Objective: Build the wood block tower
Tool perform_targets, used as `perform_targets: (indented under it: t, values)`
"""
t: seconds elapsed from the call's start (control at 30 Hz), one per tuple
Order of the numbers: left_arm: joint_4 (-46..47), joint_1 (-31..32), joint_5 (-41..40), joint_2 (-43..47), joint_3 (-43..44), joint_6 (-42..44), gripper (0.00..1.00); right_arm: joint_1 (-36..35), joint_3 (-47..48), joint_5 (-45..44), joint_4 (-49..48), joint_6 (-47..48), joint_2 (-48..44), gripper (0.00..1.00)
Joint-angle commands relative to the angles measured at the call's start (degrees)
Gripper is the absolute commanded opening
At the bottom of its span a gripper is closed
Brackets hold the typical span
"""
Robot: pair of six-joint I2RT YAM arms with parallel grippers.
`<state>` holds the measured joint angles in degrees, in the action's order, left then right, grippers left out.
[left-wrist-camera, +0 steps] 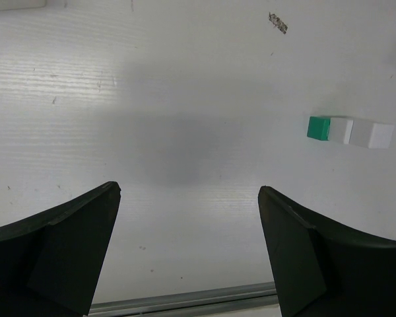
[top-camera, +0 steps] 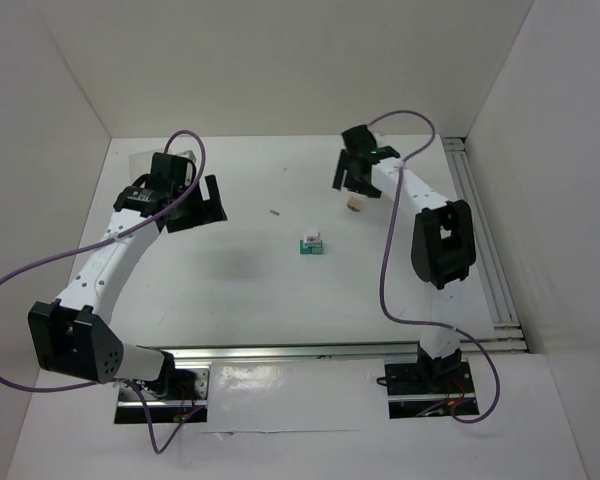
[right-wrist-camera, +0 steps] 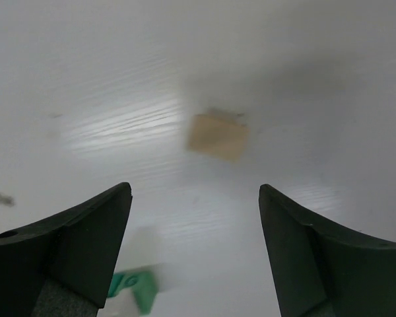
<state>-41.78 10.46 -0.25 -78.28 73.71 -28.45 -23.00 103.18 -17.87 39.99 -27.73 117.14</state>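
Observation:
A white cube with a red mark [top-camera: 312, 240] sits on top of a teal-green cube [top-camera: 308, 249] near the table's middle. In the left wrist view the green cube [left-wrist-camera: 319, 127] and the white cube [left-wrist-camera: 362, 133] show at the right. The tan block [top-camera: 355, 205] stands on the table to the right and farther back, apart from them. My right gripper [top-camera: 352, 186] is open above it and holds nothing; its wrist view is blurred, with the tan block ahead of the gripper [right-wrist-camera: 195, 190] and the green cube [right-wrist-camera: 133, 288] at the lower left. My left gripper [top-camera: 198, 210] [left-wrist-camera: 189, 191] is open and empty, far left of the cubes.
A translucent tray [top-camera: 150, 160] lies at the back left behind the left arm. A small dark speck [top-camera: 274, 212] [left-wrist-camera: 278, 23] lies on the table. Metal rails run along the near edge [top-camera: 300, 352] [left-wrist-camera: 185, 300] and the right side [top-camera: 485, 250]. White walls enclose the table.

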Motion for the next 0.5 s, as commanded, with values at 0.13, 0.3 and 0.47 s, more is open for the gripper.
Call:
perform_targets:
  t: [0.13,0.3,0.47]
  values:
    - [0.65,0.26,0.34,-0.73,1.43,1.29,0.98,11.13,-9.56,16.01,-12.82,-5.06,-0.34,0.77]
    - [0.65,0.26,0.34,-0.73,1.43,1.29,0.98,12.8,-12.2,19.7,-16.6,-6.46,0.89,0.71]
    - [0.65,0.26,-0.19,-1.26,1.43,1.29,0.98,12.81,-12.21,20.86,-17.22,-6.46,3.7,0.68]
